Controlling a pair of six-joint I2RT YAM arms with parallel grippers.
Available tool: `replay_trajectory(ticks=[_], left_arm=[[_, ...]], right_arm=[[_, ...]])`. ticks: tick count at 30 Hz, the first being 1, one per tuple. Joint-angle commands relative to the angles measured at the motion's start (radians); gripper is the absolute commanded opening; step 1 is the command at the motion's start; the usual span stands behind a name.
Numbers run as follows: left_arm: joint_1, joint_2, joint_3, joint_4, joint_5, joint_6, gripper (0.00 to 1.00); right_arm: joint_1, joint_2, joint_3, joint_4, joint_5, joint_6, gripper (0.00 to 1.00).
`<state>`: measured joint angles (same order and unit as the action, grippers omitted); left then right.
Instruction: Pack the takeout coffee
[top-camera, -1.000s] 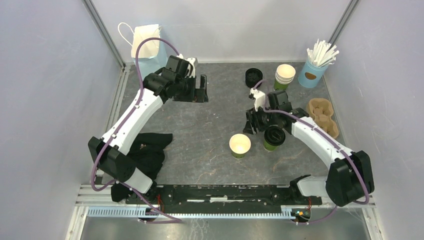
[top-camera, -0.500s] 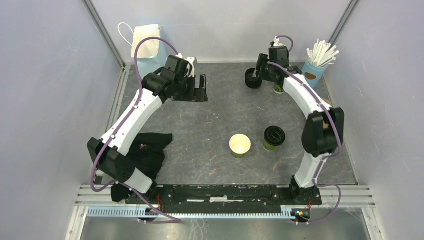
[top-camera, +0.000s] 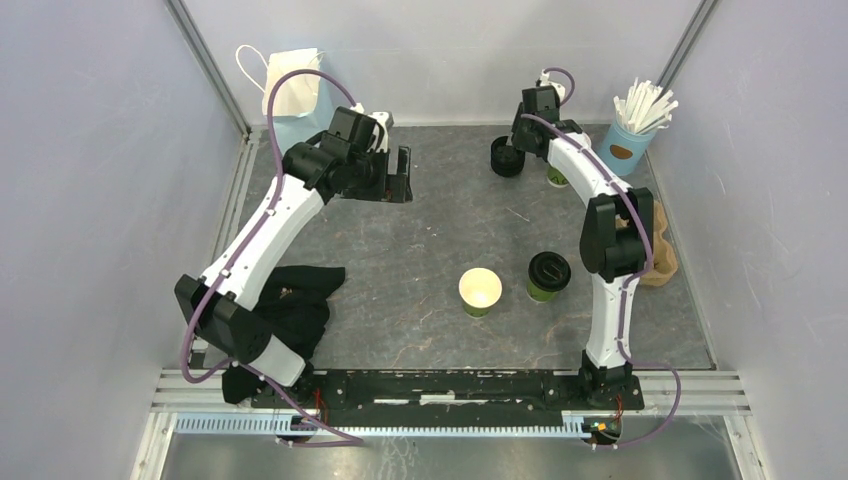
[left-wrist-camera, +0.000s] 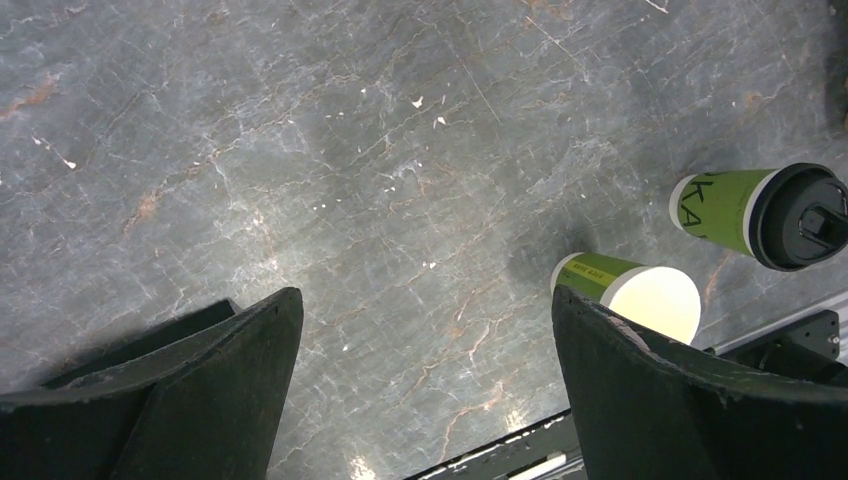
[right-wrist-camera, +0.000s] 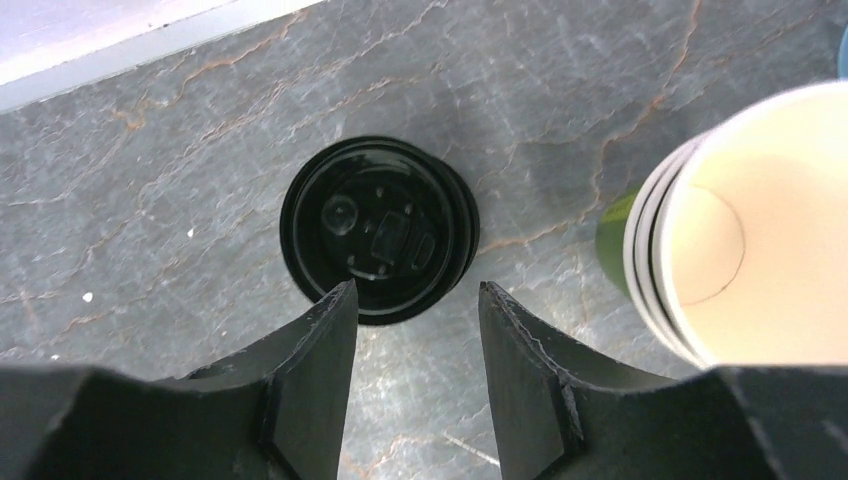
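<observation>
We note: lidded cup (top-camera: 548, 275) upright on worktop (top-camera: 420, 240), open cup (top-camera: 480, 291) just beside it, no lid. Neither packed in carrier (top-camera: 662, 262). Right end effector (right-wrist-camera: 415, 300) jaws apart above lid stack (right-wrist-camera: 380, 230), gripping nothing. Left end effector (left-wrist-camera: 425, 300) wide apart, empty. We judge second lidding and all packing outstanding.

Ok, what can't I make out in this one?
Top view: the right arm covers most of the lidless cup stack and part of the cardboard carrier.
Right wrist view: the black lids are seen from straight above, so their count is hidden.
</observation>
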<state>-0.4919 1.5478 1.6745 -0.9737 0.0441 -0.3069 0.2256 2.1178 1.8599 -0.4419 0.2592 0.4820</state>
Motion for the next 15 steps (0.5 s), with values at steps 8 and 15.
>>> replay_trajectory(ticks=[8,15], left_arm=[[0.014,0.029,0.045,0.004,-0.012,0.064,1.0],[0.023,0.035,0.048,0.004,-0.008,0.065,1.0]], right_arm=[[-0.007,0.113,0.137,-0.003,0.091,-0.073,0.49],[-0.007,0.154,0.164,0.002,0.089,-0.095,0.43]])
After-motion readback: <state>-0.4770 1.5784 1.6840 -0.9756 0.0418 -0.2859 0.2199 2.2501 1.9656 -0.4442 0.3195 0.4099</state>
